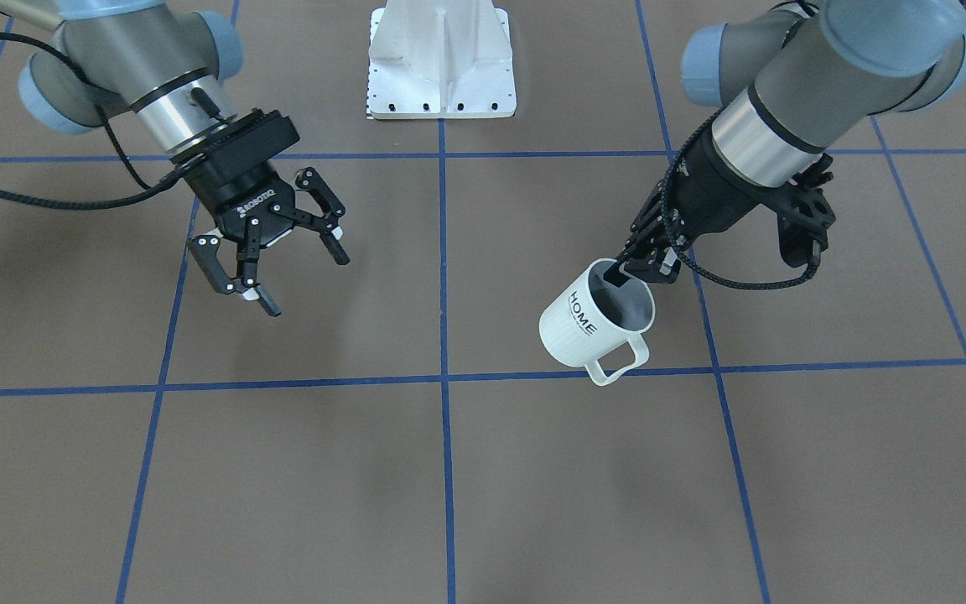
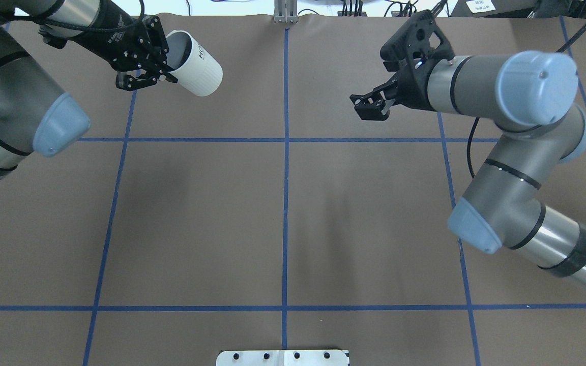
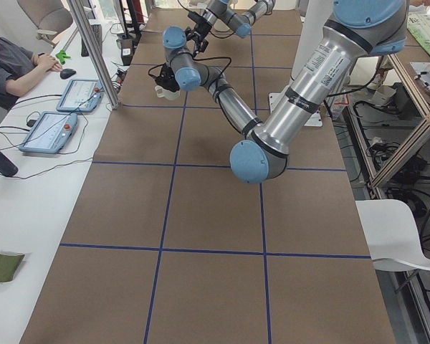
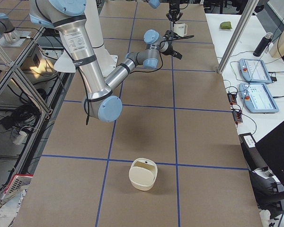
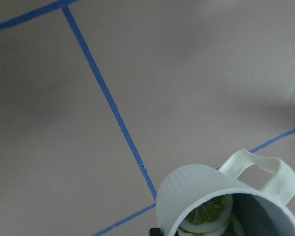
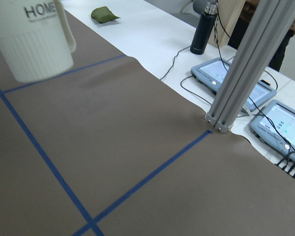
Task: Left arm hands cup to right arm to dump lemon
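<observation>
Two left gripper fingers astride the cup rim, mid-air.

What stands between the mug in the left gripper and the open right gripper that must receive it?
Nothing visible. Between the cup, held by the left gripper, and the right gripper, only brown table and blue tape lines show.

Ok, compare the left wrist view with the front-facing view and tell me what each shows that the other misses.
Left wrist only: lemon slices inside the cup. Front-facing only: the left gripper pinching the cup's rim, the open, empty right gripper, and the HOME lettering. Both: the cup, its handle, the blue-taped table.
</observation>
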{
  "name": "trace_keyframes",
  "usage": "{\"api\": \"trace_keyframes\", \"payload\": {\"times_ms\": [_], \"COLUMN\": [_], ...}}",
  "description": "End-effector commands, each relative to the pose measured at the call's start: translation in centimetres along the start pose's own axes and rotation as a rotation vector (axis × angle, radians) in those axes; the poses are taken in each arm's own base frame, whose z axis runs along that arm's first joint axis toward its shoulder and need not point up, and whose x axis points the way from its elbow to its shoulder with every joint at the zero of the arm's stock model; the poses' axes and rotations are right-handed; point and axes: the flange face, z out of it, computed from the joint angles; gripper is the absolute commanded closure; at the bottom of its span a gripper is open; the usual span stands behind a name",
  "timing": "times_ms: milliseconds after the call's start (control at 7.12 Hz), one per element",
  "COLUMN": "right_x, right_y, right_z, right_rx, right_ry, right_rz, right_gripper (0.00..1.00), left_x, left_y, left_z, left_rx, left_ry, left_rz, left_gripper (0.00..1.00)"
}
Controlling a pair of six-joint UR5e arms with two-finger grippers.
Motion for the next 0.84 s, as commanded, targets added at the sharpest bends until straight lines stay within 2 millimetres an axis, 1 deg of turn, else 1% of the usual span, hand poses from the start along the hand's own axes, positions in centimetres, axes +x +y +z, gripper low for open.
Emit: {"api": "trace_keyframes", "payload": {"times_ms": [0,140,281,421,702], "right_x": [-7.0,-9.5,-11.0,-12.4,-14.0], "right_y": [-0.9,-0.5,-0.4,-0.1,0.6], "right_z": [0.8,0.9,1.0,1.0,0.9], "right_rx": [0.108,0.132,0.148,0.154,0.162], "right_ry": [0.08,0.123,0.15,0.158,0.18], "right_rz": [-0.01,-0.011,-0.013,-0.017,-0.022], "right_gripper": [0.02,0.02,0.02,0.03,0.03], "left_x": [0.7,0.6,0.9,0.9,-0.5], "left_y": [3.2,3.4,4.5,6.6,9.9], "left_z": [1.0,1.2,1.0,1.3,2.8], "left_rx": [-0.031,-0.034,-0.046,-0.068,-0.104], "left_ry": [-0.008,-0.012,-0.01,-0.017,-0.052], "left_rz": [-0.08,-0.119,-0.163,-0.183,-0.176], "left_gripper": [1.0,1.0,1.0,1.0,1.0]}}
